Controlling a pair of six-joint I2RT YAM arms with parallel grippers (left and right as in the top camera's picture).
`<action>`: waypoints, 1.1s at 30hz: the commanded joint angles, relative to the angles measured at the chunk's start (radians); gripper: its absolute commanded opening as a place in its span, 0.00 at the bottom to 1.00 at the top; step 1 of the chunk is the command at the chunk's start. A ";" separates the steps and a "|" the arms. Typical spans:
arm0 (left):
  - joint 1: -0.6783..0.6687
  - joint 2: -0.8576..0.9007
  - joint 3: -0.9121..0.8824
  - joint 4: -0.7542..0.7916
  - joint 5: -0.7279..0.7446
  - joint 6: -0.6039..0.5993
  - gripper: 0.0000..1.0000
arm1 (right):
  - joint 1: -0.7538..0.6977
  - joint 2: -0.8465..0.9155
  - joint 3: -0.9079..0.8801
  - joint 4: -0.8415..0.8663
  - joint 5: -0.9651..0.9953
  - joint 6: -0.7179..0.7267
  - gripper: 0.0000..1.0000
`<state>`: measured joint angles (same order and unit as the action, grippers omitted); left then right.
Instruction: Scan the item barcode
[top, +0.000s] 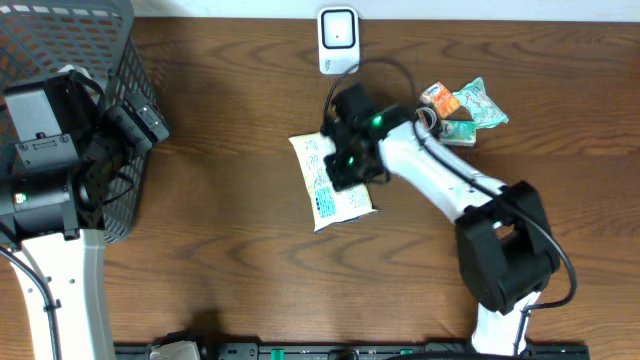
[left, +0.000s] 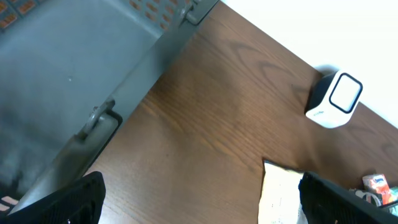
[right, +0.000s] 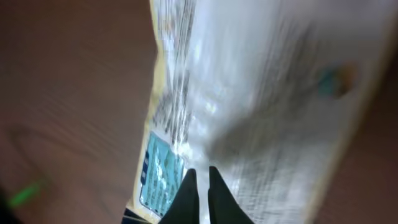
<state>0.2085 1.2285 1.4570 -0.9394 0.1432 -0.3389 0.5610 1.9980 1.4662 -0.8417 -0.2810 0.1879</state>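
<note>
Overhead looks straight down on the surface (top: 220, 200), the left wrist view slants across it from afar, and the right wrist view sits close over the packet (top: 320, 195) all three share.

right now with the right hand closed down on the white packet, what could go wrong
1. The right hand is shut almost flat on the white packet. If it caught little or no film, the packet may slip on the lift.
2. The right wrist view is blurred, so which face carries the barcode is unclear. It may end up turned away from the scanner.
</note>
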 joint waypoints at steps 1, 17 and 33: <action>0.005 0.000 0.001 -0.003 -0.010 0.013 0.98 | 0.031 0.005 -0.085 0.030 0.150 0.188 0.01; 0.005 0.000 0.001 -0.002 -0.010 0.013 0.98 | -0.134 0.004 0.404 -0.356 0.156 0.155 0.01; 0.005 0.000 0.001 -0.002 -0.010 0.013 0.98 | 0.045 0.005 -0.070 -0.154 0.274 0.163 0.01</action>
<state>0.2089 1.2285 1.4570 -0.9386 0.1429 -0.3389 0.6128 1.9991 1.4208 -1.0023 -0.1406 0.2680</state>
